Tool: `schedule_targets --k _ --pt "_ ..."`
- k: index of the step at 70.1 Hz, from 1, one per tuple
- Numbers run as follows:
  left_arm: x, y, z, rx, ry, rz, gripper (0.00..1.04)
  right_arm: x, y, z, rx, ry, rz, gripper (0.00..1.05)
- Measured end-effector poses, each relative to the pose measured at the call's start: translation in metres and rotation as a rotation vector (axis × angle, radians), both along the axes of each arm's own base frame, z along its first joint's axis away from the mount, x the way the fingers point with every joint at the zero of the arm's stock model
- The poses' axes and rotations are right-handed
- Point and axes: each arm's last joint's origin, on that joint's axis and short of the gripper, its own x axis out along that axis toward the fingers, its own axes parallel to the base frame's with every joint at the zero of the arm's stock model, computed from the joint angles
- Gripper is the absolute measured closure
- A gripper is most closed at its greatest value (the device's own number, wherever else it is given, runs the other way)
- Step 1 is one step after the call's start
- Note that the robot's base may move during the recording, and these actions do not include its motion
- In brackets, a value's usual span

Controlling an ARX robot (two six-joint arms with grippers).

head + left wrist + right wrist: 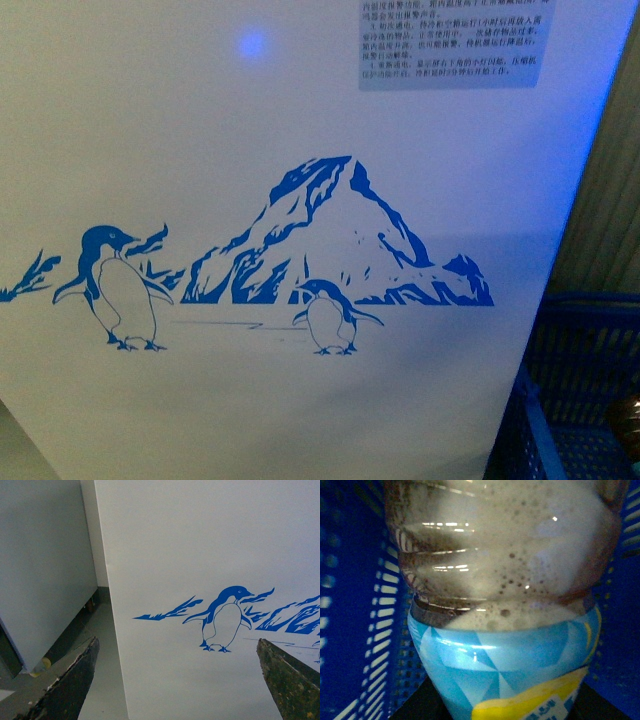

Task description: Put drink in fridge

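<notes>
Grey cabinet [40,555] stands far left, just beside the white fridge [250,400] with its blue penguin decal [115,290]. Our left gripper [176,644] faces that panel, fingers [70,680] spread wide, empty. Right of the fridge, the foamy drink [505,580] sits between blue basket [590,380] walls. Whether our right gripper [506,712] pinches it, we cannot tell.

Left end effector [176,644], dark worn fingers [70,680] spread wide apart

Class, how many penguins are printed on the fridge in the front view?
2. A larger penguin stands at the left; a smaller penguin stands at the foot of the mountain, near the middle. The fridge runs past the frame, so others may be hidden.
</notes>
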Motion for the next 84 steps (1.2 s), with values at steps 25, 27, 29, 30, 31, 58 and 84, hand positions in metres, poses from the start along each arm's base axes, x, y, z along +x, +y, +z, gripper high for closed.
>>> schedule_targets --k 25,27,29,30,31,58,84 --pt "0.0 0.0 0.0 0.0 0.0 0.0 0.08 -0.043 0.018 0.153 0.027 -0.281 -0.051 0.68" --pt "0.0 0.0 0.0 0.0 0.0 0.0 0.08 -0.05 0.021 0.173 0.026 -0.332 -0.054 0.68" --pt "0.0 0.0 0.0 0.0 0.0 0.0 0.08 -0.055 0.023 0.186 0.028 -0.368 -0.056 0.68" --pt "0.0 0.0 0.0 0.0 0.0 0.0 0.08 -0.058 0.024 0.192 0.027 -0.385 -0.057 0.68" --pt "0.0 0.0 0.0 0.0 0.0 0.0 0.08 -0.061 0.026 0.198 0.026 -0.404 -0.056 0.68" --pt "0.0 0.0 0.0 0.0 0.0 0.0 0.08 -0.161 0.07 0.316 0.016 -0.83 -0.05 0.69" --pt "0.0 0.0 0.0 0.0 0.0 0.0 0.08 -0.196 0.089 0.336 0.043 -1.016 -0.081 0.69"
